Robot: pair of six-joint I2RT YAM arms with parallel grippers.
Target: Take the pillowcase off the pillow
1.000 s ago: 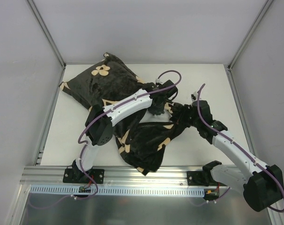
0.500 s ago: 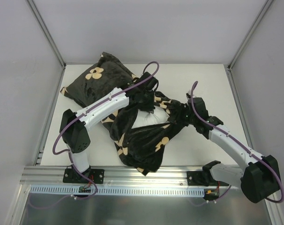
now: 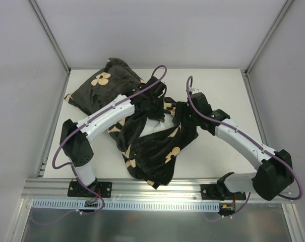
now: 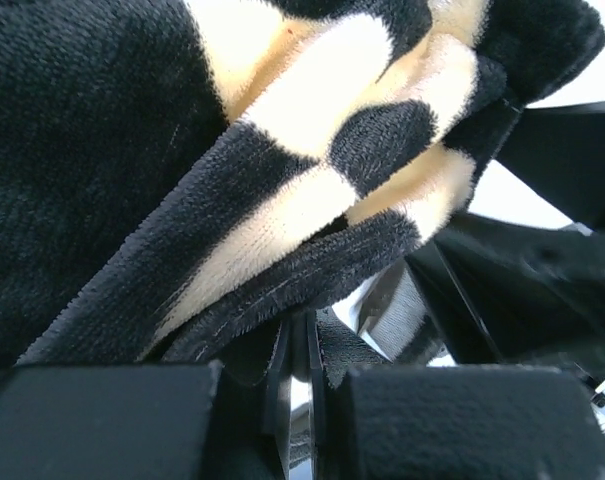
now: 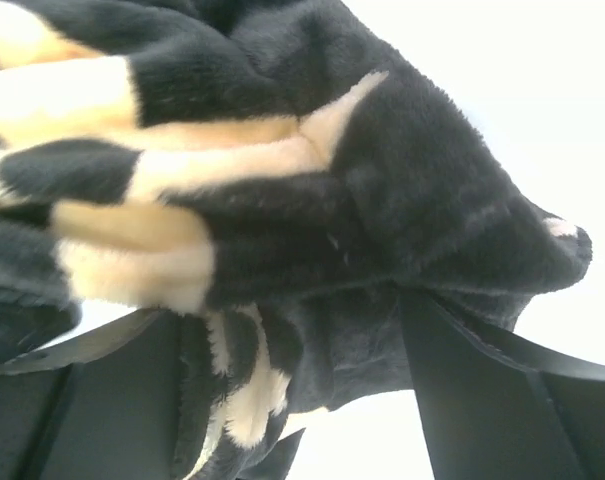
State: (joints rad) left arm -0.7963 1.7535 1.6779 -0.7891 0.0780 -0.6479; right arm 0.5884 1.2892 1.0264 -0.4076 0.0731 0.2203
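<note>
The black pillowcase (image 3: 99, 85) with tan flower motifs lies bunched from the back left of the table to the front middle. A patch of the white pillow (image 3: 155, 126) shows through its folds near the centre. My left gripper (image 3: 153, 105) is over the bunched middle, shut on a hem of the pillowcase (image 4: 102, 150), and its tips (image 4: 302, 335) disappear into the fabric. My right gripper (image 3: 181, 115) is just right of the white patch. Its jaws (image 5: 282, 320) stand wide open, with a loose fold of the pillowcase (image 5: 402, 190) hanging between the fingers.
The white table top (image 3: 218, 85) is bare at the right and back. A metal rail (image 3: 157, 189) runs along the near edge by the arm bases. Grey walls and slanted frame posts (image 3: 51, 45) close in both sides.
My right gripper has opened, let go of the fabric and shifted left and back. The left arm lifted the pillowcase, and a white patch of pillow came into view.
</note>
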